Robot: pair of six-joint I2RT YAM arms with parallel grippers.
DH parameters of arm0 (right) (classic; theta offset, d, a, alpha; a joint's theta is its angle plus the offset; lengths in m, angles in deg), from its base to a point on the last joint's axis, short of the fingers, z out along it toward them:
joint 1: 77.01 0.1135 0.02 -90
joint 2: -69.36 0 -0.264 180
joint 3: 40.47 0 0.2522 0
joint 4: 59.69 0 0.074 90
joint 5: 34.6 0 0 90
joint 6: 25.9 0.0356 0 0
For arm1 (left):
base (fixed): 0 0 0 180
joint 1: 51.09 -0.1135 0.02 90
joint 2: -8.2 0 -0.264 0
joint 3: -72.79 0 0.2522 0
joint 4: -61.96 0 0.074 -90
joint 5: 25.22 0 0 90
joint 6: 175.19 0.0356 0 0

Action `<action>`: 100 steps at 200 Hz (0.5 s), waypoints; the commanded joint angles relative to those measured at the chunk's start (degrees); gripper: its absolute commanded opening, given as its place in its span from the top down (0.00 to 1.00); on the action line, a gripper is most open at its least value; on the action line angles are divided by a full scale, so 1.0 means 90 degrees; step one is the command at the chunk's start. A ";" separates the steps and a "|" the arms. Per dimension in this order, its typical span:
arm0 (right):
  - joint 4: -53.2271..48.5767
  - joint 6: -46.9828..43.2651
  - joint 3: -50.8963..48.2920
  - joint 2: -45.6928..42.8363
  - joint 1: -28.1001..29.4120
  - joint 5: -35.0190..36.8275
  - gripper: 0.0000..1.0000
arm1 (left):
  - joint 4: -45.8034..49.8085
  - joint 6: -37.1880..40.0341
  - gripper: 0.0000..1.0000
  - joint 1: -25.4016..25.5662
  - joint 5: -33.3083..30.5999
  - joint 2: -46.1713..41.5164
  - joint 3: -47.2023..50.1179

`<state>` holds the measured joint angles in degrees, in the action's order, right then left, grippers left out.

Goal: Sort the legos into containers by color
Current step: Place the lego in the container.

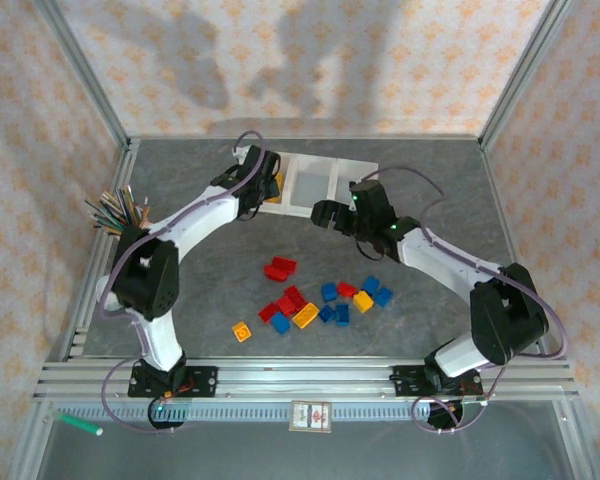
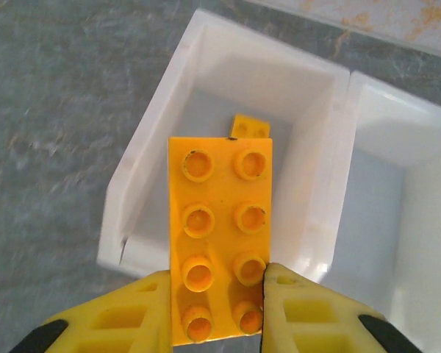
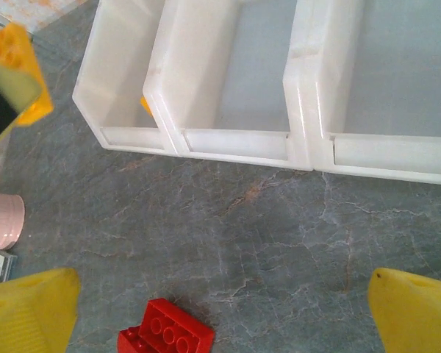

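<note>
Loose bricks (image 1: 320, 300), red, blue and yellow, scattered on desk (image 1: 450, 180) | right pincer (image 3: 220, 294) spread wide, holding nothing, above bare desk, red brick (image 3: 165, 331) just beneath | white tray (image 3: 228, 140) beyond, three compartments | left pincer (image 2: 217, 287) clamped on long yellow brick (image 2: 219, 213) over tray's left-end compartment, small yellow piece (image 2: 250, 126) inside

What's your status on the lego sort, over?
Left gripper shut on yellow brick, over tray's end compartment, one yellow piece already inside. Right gripper open, empty, red brick beneath. Nothing blocking the drop.
</note>
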<state>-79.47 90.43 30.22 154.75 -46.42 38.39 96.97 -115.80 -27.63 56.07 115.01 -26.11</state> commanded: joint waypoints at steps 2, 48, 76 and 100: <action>0.0104 -0.0176 0.0337 0.0153 -0.0015 0.0026 0.00 | 0.0162 0.0489 0.72 -0.0207 -0.0054 0.0723 -0.0789; 0.0035 -0.0232 0.0548 0.0318 -0.0030 0.0016 0.00 | 0.0563 0.0816 0.65 -0.0263 0.0016 0.1805 -0.2043; -0.0108 -0.0343 0.0678 0.0332 -0.0030 0.0056 0.00 | 0.0709 0.0852 0.54 -0.0263 -0.0126 0.1908 -0.2217; -0.0118 -0.0383 0.0744 0.0257 -0.0030 0.0201 0.00 | 0.0725 0.0739 0.47 -0.0277 -0.0032 0.1821 -0.2116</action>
<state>-80.09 88.46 34.44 157.39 -46.44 38.48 100.95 -109.18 -30.10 56.59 132.58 -43.99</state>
